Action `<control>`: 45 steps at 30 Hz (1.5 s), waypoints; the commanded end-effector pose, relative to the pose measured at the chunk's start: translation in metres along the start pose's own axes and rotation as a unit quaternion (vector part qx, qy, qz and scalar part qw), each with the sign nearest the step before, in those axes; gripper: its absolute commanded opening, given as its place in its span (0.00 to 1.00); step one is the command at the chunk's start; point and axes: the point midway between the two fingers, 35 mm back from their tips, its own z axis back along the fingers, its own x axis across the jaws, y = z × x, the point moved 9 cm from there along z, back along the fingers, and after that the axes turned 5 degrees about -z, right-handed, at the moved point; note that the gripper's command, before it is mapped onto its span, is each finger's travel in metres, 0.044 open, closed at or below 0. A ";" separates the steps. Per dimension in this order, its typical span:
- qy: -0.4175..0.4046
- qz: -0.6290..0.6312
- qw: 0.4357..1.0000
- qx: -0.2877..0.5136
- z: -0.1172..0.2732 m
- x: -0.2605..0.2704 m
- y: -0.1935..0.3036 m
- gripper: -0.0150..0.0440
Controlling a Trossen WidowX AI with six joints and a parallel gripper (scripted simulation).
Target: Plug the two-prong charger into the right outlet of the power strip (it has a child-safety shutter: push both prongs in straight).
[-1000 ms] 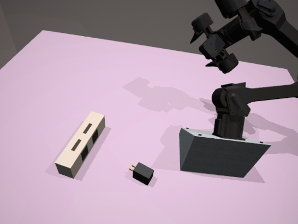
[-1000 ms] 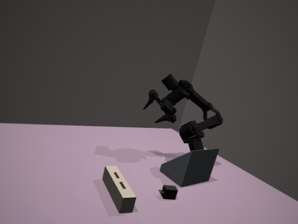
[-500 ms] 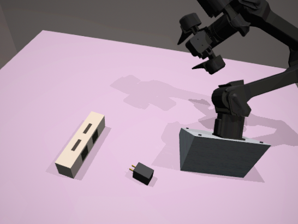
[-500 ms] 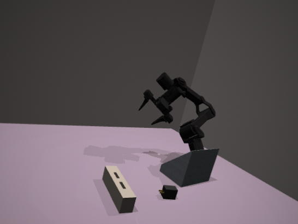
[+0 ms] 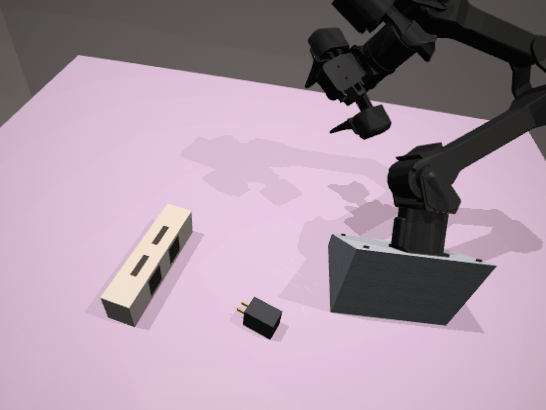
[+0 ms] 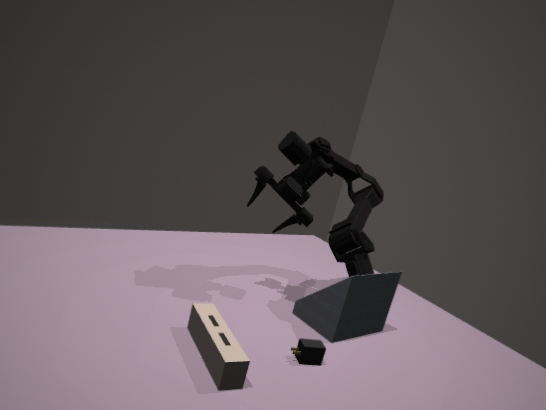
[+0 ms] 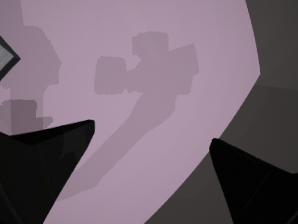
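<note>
The black charger (image 5: pixel 262 317) (image 6: pixel 311 352) lies on the table, its two brass prongs pointing toward the power strip. The cream power strip (image 5: pixel 122 292) (image 6: pixel 234 354) stands apart from it, left of it in the top and exterior views. Two dark slots show on its top. Two dark square outlets (image 5: pixel 173 250) (image 5: pixel 155 281) show on its side facing the charger. My gripper (image 5: pixel 319 109) (image 6: pixel 260 218) (image 7: pixel 154 135) is wide open and empty, high above the table, behind and well away from both. Neither charger nor strip shows in the wrist view.
The arm stands on a grey wedge-shaped base (image 5: pixel 400 285) (image 6: pixel 367 305), to the right of the charger. The pink table (image 5: pixel 75 150) (image 6: pixel 60 280) (image 7: pixel 215 40) carries the arm's shadow, and its edge crosses the wrist view.
</note>
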 end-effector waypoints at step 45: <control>-0.148 -0.170 0.974 -0.029 -0.028 0.018 -0.125 1.00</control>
